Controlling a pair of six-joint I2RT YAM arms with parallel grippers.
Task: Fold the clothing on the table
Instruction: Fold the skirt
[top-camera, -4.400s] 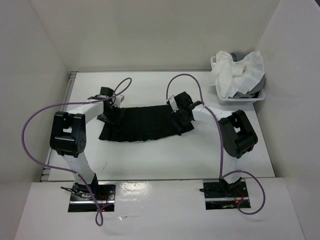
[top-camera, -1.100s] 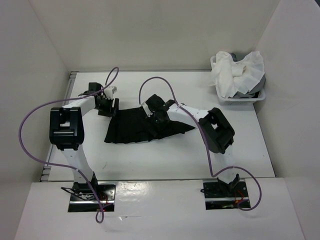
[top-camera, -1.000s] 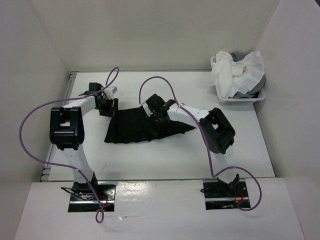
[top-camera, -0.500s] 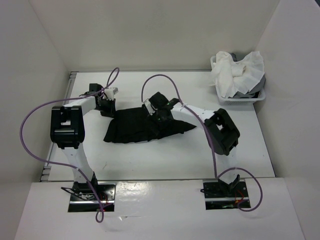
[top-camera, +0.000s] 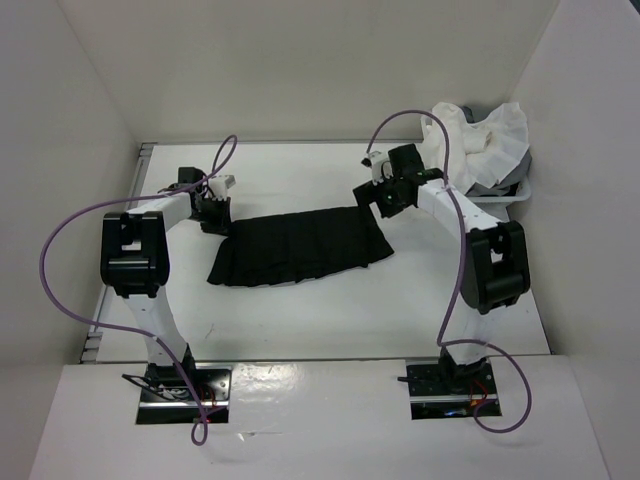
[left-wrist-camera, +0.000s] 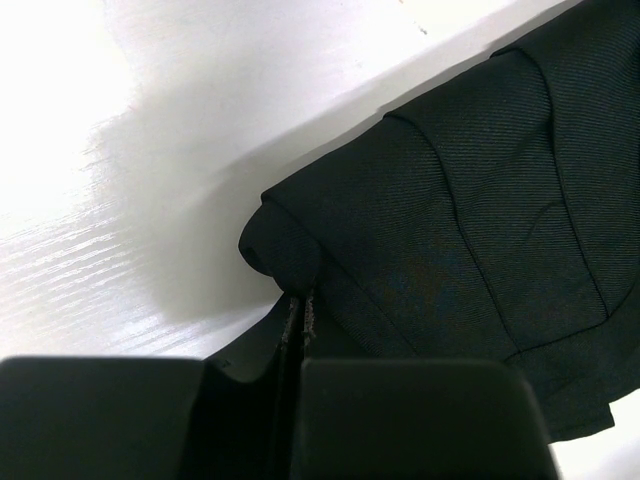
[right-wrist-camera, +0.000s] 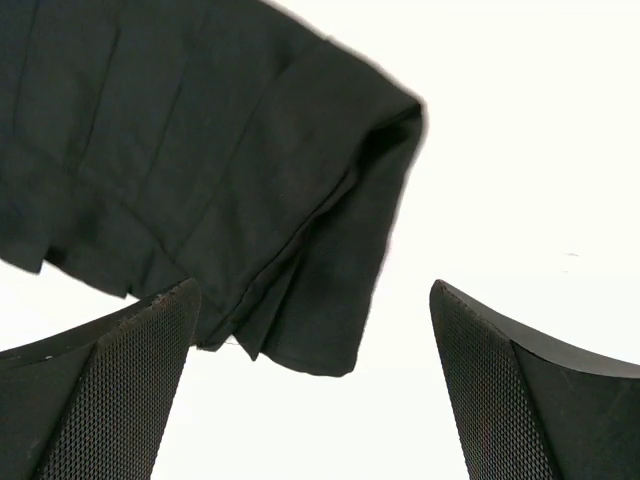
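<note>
skirt (top-camera: 300, 245): black, pleated, spread flat in the middle of the bench (top-camera: 300, 315), long side running left to right.
left tool (left-wrist-camera: 300, 300): fingers pressed together, pinching a fold at the skirt's far-left corner.
right tool (right-wrist-camera: 312, 290): fingers wide apart, over the skirt's right end, holding nothing.
basket (top-camera: 482, 204): far-right bench corner, heaped with white cloths (top-camera: 470, 140).
</note>
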